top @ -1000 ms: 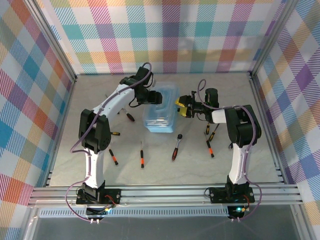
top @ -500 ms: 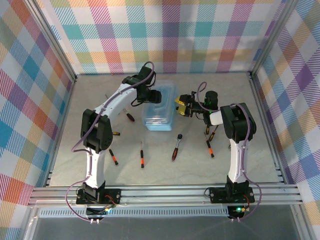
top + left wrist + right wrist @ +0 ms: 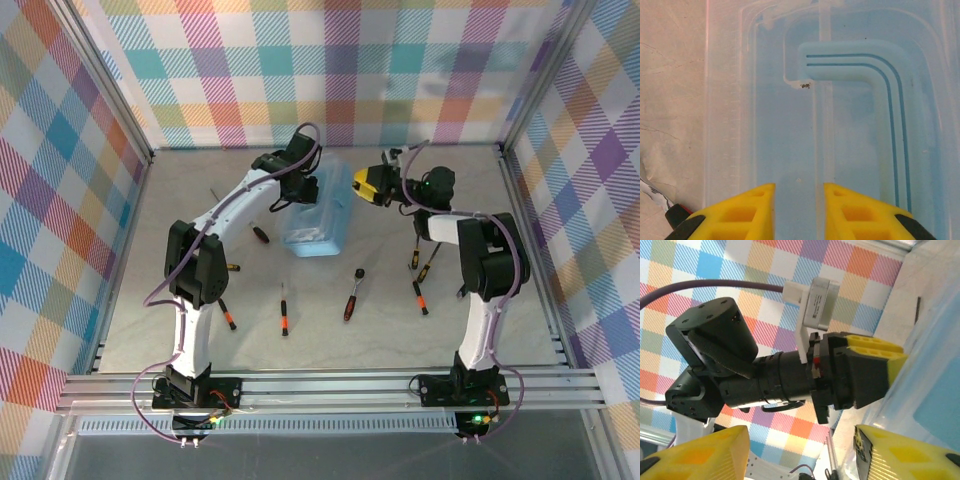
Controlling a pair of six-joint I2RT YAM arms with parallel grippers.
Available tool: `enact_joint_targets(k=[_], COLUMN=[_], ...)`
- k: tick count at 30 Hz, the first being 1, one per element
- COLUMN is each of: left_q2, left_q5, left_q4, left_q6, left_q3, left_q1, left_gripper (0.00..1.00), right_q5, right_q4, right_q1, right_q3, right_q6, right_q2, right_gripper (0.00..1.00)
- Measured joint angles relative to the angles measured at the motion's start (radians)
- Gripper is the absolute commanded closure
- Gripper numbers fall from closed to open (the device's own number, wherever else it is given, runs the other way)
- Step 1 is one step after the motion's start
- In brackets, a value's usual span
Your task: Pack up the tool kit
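Left gripper [image 3: 799,210]: fingers narrowly apart, nothing between them, over the lid [image 3: 850,125]
Right gripper [image 3: 801,452]: spread, empty
Box [image 3: 320,225]: upper centre, lid looks shut
Screwdrivers [image 3: 285,308], ratchet [image 3: 352,296]: loose, lower in frame
Progress: you've packed nothing yet

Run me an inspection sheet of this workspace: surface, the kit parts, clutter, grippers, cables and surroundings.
Surface: pale mottled table, tools scattered over it.
Job's things: light-blue box, its clear lid apparently down; screwdrivers and ratchet lie loose outside it.
Clutter: nothing seen.
Grippers: left gripper over the lid, jaws narrowly apart, grip unclear; right gripper open and empty, to the box's right.
Cables: purple cable along each arm, away from the tools.
Surroundings: plaid walls, aluminium frame.
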Motion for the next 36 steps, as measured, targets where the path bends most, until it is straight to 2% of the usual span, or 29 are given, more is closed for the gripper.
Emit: enact_joint_targets(k=[2,7,13,16,27,36], left_q2=[-0.001,0.005,0.072,0.104,0.12,0.117], left_q5=[0.001,0.002,0.009,0.022,0.053,0.013], left_q4=[0.0,-0.037,-0.13,-0.188,-0.319,-0.362], left_q6=[0.0,0.003,-0.001,-0.014,-0.042,-0.027], left_q3=[0.0,0.053,0.18,0.229,0.3,0.303], left_q1=[0.0,-0.012,-0.055,-0.081,-0.101,-0.102], left_gripper=[0.75,0.71,0.6,0.49,0.3,0.23], right_q5=[0.012,0.16,0.297,0.344,0.429,0.436], right_q4=[-0.136,-0.764,-1.131,-1.239,-1.405,-1.412], right_q1=[-0.019,-0.037,-0.036,-0.036,-0.036,-0.022], right_q3=[-0.026,-0.014,0.001,0.001,0.001,-0.002], right_q6=[-0.083,-0.448,-0.679,-0.746,-0.846,-0.855], right_q2=[-0.034,-0.182,-0.284,-0.29,-0.291,-0.303], right_gripper=[0.38,0.37,0.34,0.33,0.31,0.3])
